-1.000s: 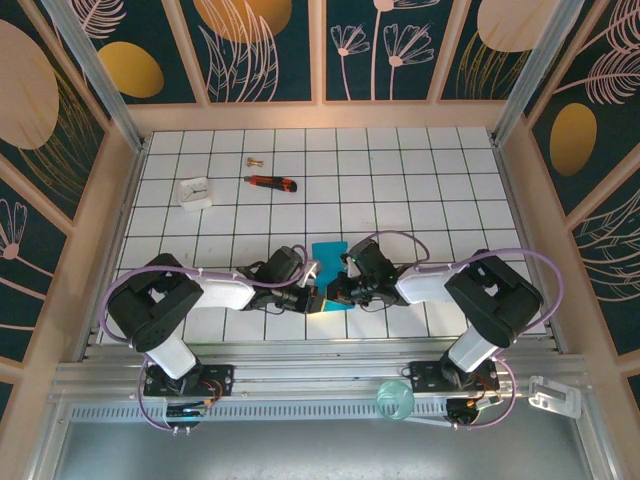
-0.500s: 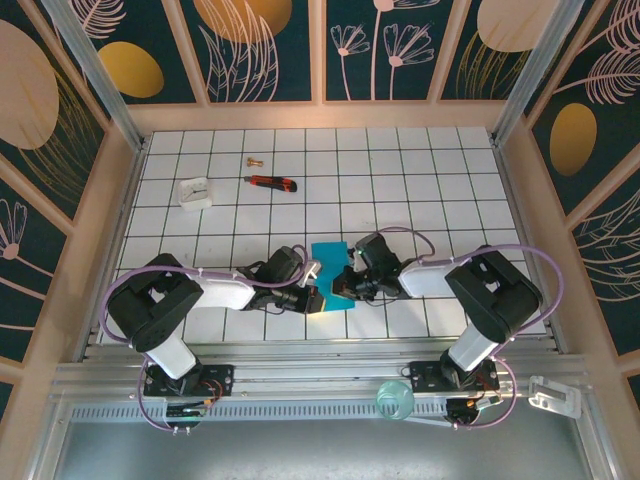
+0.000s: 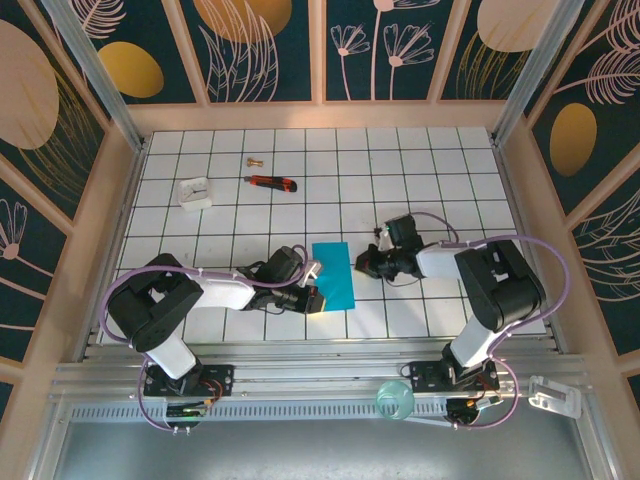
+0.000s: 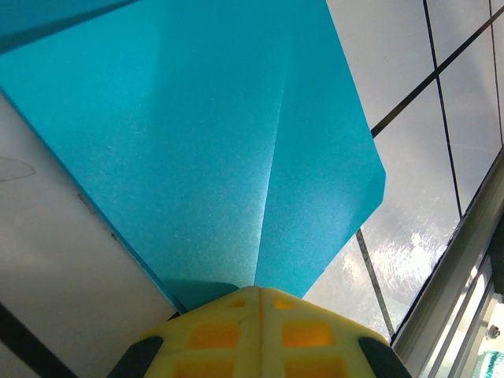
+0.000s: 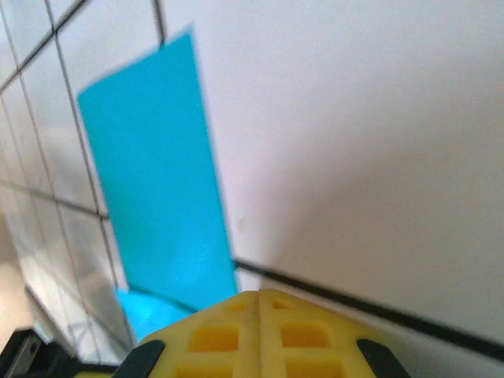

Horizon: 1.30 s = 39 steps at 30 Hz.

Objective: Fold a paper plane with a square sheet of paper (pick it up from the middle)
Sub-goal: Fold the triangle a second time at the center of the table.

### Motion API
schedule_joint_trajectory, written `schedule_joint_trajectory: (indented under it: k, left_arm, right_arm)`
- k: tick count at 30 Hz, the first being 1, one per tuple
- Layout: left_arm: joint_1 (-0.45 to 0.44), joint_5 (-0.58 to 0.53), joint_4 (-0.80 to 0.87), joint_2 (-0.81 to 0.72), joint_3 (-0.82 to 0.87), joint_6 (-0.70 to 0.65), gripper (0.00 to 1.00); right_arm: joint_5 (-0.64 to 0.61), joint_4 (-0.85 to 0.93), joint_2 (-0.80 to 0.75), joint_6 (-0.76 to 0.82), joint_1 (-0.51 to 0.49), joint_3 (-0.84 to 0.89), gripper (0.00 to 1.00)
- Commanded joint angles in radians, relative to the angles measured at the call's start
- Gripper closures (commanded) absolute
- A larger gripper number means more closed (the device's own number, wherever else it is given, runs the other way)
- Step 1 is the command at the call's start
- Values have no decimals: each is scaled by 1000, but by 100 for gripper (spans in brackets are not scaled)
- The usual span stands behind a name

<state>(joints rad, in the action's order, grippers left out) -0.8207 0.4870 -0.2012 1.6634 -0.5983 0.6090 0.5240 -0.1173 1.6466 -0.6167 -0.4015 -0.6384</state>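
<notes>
Square sheet of paper (image 3: 333,275), thin matte teal, lies folded into a narrow rectangle on the white tiled table (image 3: 420,190), between the two arms. A sharp crease runs up it from the left gripper (image 3: 314,298), whose yellow pads are pressed together, touching its near left corner. Just beside its right edge sits the right gripper (image 3: 366,264), also closed and empty. This looks like early folding. The next move probably calls for turning a corner in to the crease while one gripper pins the sheet.

On the gridded table (image 3: 420,170) lie the teal sheet (image 3: 333,275), a white block (image 3: 195,192), a knife (image 3: 271,182) and a brass bit (image 3: 252,160).
</notes>
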Motion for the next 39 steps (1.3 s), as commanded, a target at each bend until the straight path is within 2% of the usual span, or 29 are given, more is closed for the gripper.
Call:
schedule_joint_trajectory:
  k: [1, 7, 11, 14, 21, 26, 29, 33, 39]
  left_arm:
    - [-14, -96, 240, 81, 57, -22, 100]
    - [-14, -94, 241, 82, 42, -18, 100]
    - [-15, -93, 245, 75, 27, -14, 100]
    - [-15, -92, 262, 67, 0, -11, 100]
    - [-9, -103, 282, -60, -82, 28, 70]
    - [44, -103, 166, -173, -58, 127, 63]
    - [61, -83, 80, -161, -58, 174, 67]
    - [61, -64, 81, -68, -125, 162, 82]
    - [91, -128, 122, 34, -187, 105, 95]
  right_arm:
    - [-98, 44, -80, 57, 7, -5, 100]
    - [-78, -35, -135, -9, -139, 36, 100]
    - [-58, -123, -67, -68, -210, 54, 100]
    - [-58, -147, -14, -72, -217, 55, 100]
    - [-66, -125, 31, -28, -203, 74, 100]
    - [-4, -98, 20, 40, -184, 38, 100]
    - [31, -66, -18, 77, -182, 9, 100]
    - [19, -6, -103, 81, -166, 12, 98]
    - [-52, 122, -239, 32, -151, 65, 93]
